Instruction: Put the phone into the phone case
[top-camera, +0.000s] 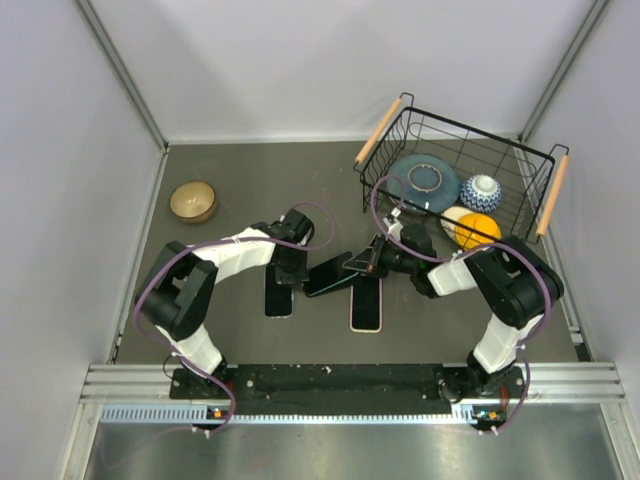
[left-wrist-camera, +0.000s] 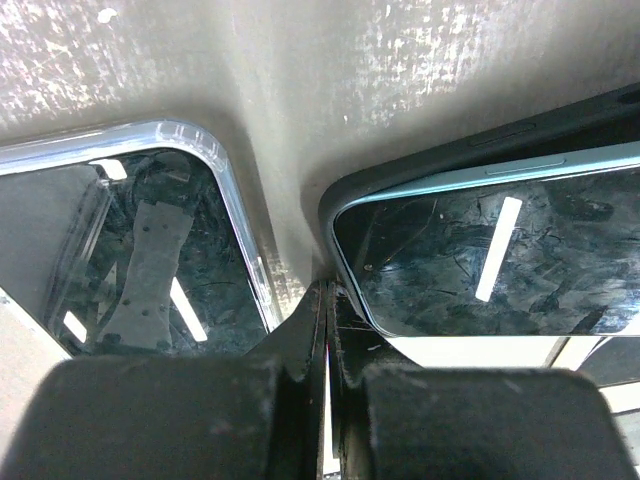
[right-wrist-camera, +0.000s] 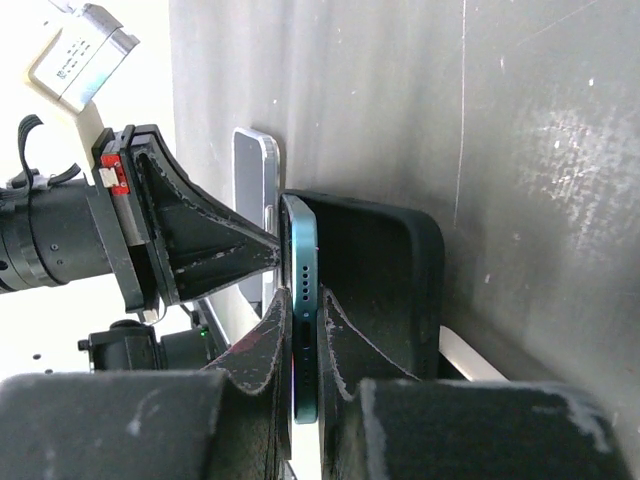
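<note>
Basket (top-camera: 470, 125) at the table's far right holds a plate (top-camera: 424, 180), a small bowl (top-camera: 481, 192) and an orange (top-camera: 477, 230). A gold bowl (top-camera: 193, 201) sits alone at far left. The teal phone (right-wrist-camera: 303, 300) lies tilted at the table's middle, partly seated in the black case (right-wrist-camera: 385, 270) and pinched between the right gripper's (right-wrist-camera: 303, 320) fingers. The left gripper (left-wrist-camera: 326, 300) is closed on nothing, its tips touching the phone's corner. Only the top view shows both flanking handsets lying flat: a clear-cased phone (top-camera: 278, 298) and a third phone (top-camera: 367, 305). Both wrist views show the gap between phone and case.
</note>
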